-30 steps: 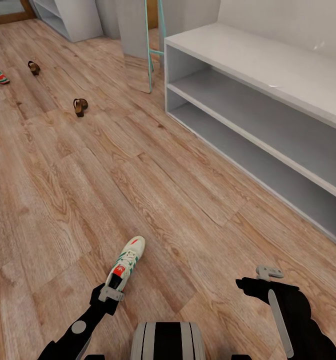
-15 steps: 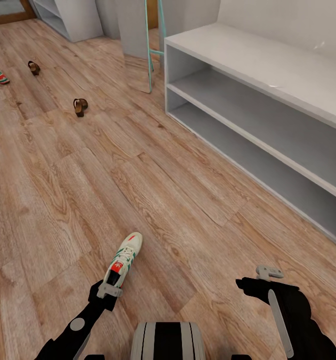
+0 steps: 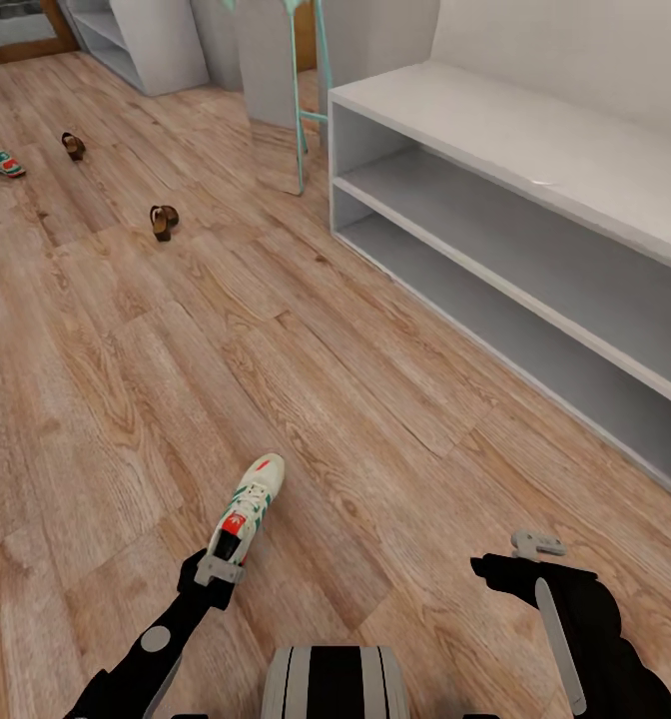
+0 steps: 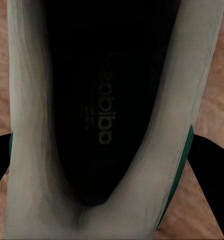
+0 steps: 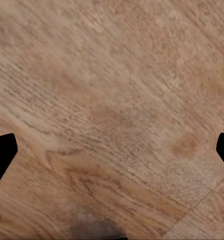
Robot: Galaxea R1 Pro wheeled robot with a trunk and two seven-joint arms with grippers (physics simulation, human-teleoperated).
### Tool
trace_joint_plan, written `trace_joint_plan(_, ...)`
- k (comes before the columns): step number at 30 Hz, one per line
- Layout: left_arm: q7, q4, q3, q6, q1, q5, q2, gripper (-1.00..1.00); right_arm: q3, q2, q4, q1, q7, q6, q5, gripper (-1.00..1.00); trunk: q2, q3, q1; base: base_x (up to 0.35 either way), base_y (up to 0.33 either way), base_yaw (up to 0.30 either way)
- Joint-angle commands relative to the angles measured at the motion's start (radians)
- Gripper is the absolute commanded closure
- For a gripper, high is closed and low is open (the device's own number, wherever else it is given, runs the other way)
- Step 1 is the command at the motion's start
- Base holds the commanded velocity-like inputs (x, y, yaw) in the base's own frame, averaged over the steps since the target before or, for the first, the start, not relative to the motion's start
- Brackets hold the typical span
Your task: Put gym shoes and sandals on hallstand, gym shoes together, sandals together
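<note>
left hand (image 3: 219, 571) clamped on the heel of a sneaker (image 3: 247, 506), toe pointing away; heel grip likely chosen so the shoe rides level and can slide toe-first onto a shelf. left wrist view looks down into the dark inside of the shoe (image 4: 99, 115), with the white walls pressed between the two black fingers (image 4: 204, 155). can't tell if the sole is off the floor (image 3: 306, 379) or just resting on it. right hand (image 3: 537, 545) hangs free over bare planks, fingers apart (image 5: 2, 152), nothing between them, probably kept ready for a second pick. rack (image 3: 535, 150) stands to the right, top and both shelves carrying no shoes, open side facing the robot, so drop-off looks like a short reach. farther out, well apart: one sandal (image 3: 163, 220) mid-floor, another sandal (image 3: 73, 146) beyond it, second sneaker (image 3: 0, 161) near the far left edge. all three on the floor, to be fetched. judged early in the task.
</note>
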State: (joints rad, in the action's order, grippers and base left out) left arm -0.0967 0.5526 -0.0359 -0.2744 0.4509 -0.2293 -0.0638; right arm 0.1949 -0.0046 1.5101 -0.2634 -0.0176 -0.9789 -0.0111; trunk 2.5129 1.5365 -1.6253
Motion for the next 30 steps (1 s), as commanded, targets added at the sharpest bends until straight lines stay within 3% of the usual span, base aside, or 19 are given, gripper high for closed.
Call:
trace_joint_plan(1,0.002,0.018,-0.002,-0.002,0.000,-0.006,-0.001,1.00,0.000,0.000,0.001,0.000,-0.002,-0.004,-0.001,-1.00,0.000,-0.003,0.001,0.000,0.000,0.000)
trace_joint_plan(5,0.001,0.086,0.013,0.055,0.000,-0.002,-0.001,1.00,0.000,0.000,0.001,0.000,-0.002,-0.004,-0.001,-1.00,-0.001,-0.019,0.002,0.000,0.000,0.000)
trace_joint_plan(7,-0.001,0.161,0.030,0.160,0.000,0.011,-0.001,1.00,-0.001,0.000,0.001,0.000,-0.002,-0.004,-0.001,-1.00,-0.001,-0.027,0.003,0.000,0.000,0.000)
trace_joint_plan(8,-0.002,0.226,0.043,0.236,0.000,0.033,-0.001,1.00,-0.002,0.000,0.001,0.000,-0.002,-0.004,-0.001,-1.00,-0.002,-0.030,0.004,0.000,0.000,0.000)
trace_joint_plan(12,-0.003,0.351,0.058,0.341,0.000,0.100,-0.001,1.00,-0.005,0.001,0.000,0.003,-0.005,-0.004,-0.001,-1.00,-0.003,-0.046,0.005,0.000,0.000,0.000)
trace_joint_plan(15,-0.003,0.451,0.069,0.464,0.000,0.186,-0.001,1.00,-0.008,0.002,-0.001,0.006,-0.005,-0.002,-0.001,-1.00,-0.003,-0.058,0.007,0.000,0.000,0.000)
trace_joint_plan(19,-0.002,0.485,0.074,0.545,0.000,0.234,0.001,1.00,-0.018,0.003,-0.003,0.010,-0.007,0.020,-0.001,-1.00,-0.004,-0.073,0.009,0.000,0.000,0.000)
trace_joint_plan(22,-0.001,0.489,0.087,0.557,0.000,0.241,0.001,1.00,-0.060,0.004,-0.004,0.010,-0.007,0.074,-0.001,-1.00,-0.005,-0.085,0.010,0.000,0.000,0.000)
trace_joint_plan(23,0.000,0.490,0.105,0.561,-0.001,0.243,0.001,1.00,-0.103,0.004,-0.003,0.010,-0.006,0.113,0.000,-1.00,-0.005,-0.088,0.010,0.000,0.000,0.000)
trace_joint_plan(26,0.000,0.491,0.138,0.564,-0.001,0.243,0.001,1.00,-0.158,0.003,-0.003,0.009,-0.005,0.157,0.001,-1.00,-0.006,-0.100,0.012,0.000,0.000,0.000)
trace_joint_plan(30,0.000,0.493,0.157,0.577,-0.001,0.243,-0.004,1.00,-0.181,0.003,-0.004,0.009,-0.004,0.173,0.002,-1.00,-0.007,-0.116,0.014,0.000,0.000,0.000)
